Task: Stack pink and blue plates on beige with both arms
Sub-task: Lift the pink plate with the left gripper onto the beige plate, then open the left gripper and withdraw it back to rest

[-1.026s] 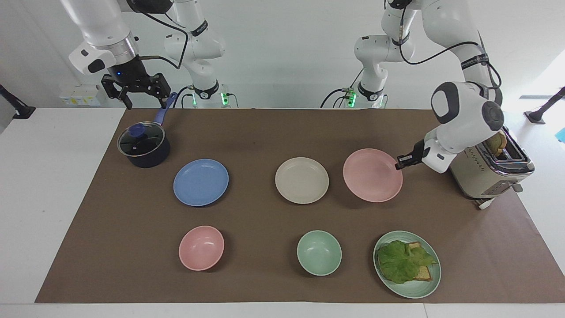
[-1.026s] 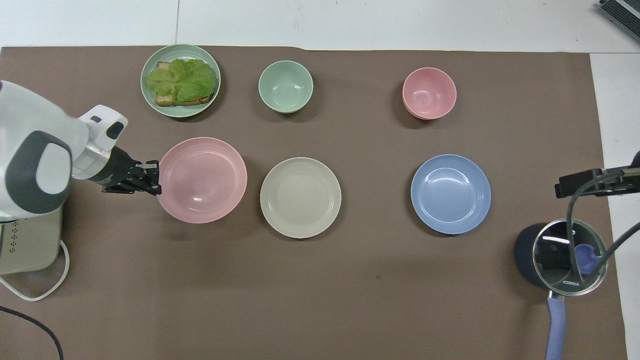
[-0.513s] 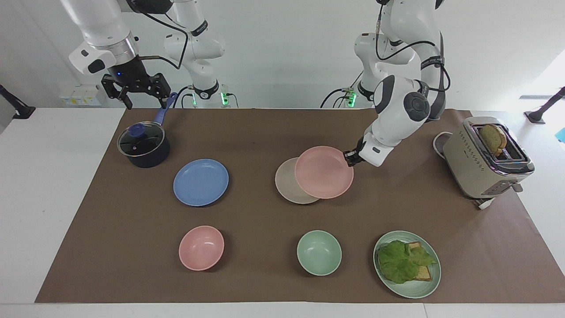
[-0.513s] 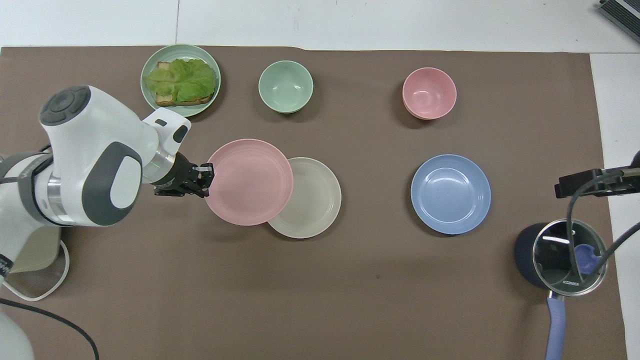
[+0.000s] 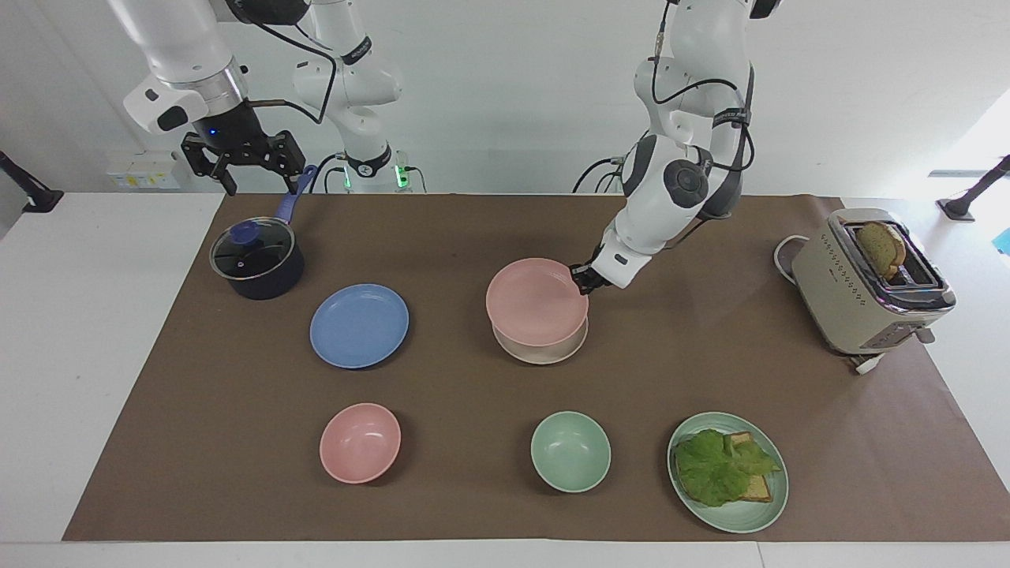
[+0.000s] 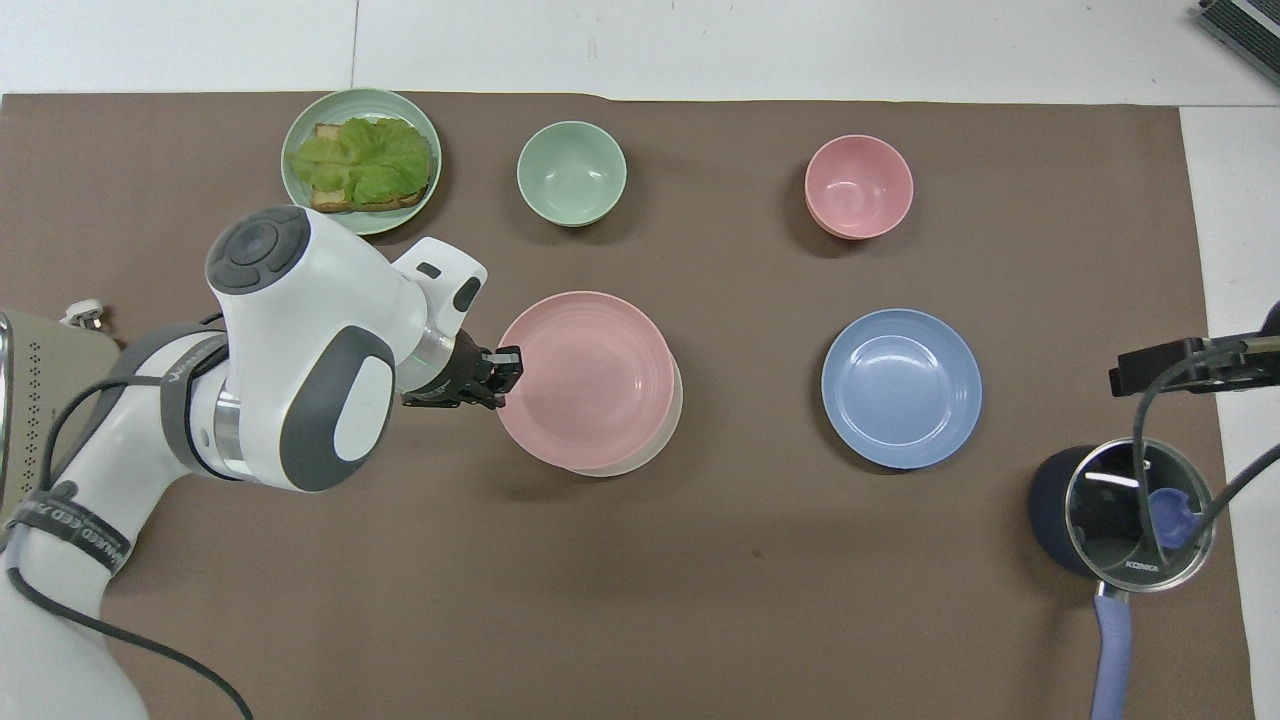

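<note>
left gripper (image 5: 585, 279): pinched tight on the rim of the pink plate (image 5: 536, 301), on the edge toward the left arm's end of the worktop.
pink plate: up in the air, right over the beige plate (image 5: 541, 350). it looks a bit tilted and is not down yet.
beige plate: flat on the brown mat (image 5: 442, 237), in the middle of the worktop. only a thin edge of it peeks out under the pink plate.
blue plate (image 5: 359, 325): flat on the mat, well apart from the stack, toward the right arm's end.
right gripper (image 5: 243, 160): wide open with nothing in it, waiting over the pot (image 5: 256, 259).
what matters next: the pink plate sits almost straight above the beige one, so the way to go is down, then let go.
nearer arm: the right arm is closer to the blue plate, so that plate looks like its job.
</note>
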`<action>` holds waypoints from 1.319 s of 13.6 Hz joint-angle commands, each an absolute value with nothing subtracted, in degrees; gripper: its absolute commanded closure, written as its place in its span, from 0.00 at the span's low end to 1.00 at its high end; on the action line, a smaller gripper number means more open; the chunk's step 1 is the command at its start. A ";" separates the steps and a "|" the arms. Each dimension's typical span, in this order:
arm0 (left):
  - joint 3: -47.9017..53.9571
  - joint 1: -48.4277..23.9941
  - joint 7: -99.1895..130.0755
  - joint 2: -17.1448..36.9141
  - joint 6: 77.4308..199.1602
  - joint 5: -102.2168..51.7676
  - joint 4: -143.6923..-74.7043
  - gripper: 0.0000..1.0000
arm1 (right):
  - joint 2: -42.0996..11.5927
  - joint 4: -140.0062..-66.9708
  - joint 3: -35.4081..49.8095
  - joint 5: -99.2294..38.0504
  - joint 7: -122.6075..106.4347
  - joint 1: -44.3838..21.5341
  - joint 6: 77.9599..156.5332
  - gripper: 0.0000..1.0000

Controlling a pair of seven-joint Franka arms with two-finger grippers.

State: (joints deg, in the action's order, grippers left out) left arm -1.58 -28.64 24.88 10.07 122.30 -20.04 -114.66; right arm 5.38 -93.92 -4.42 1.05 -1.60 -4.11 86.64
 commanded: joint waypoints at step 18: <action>-3.52 -17.69 15.59 7.39 103.74 -7.91 -101.45 0.00 | 7.82 -97.47 -4.39 1.05 -2.99 -3.52 89.56 0.00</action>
State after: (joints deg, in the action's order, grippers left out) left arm -3.86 -21.65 20.16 8.11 109.55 -9.45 -105.11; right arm 5.97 -95.10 -4.45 1.05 -1.60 -4.10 87.97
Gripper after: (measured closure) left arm 0.000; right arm 0.000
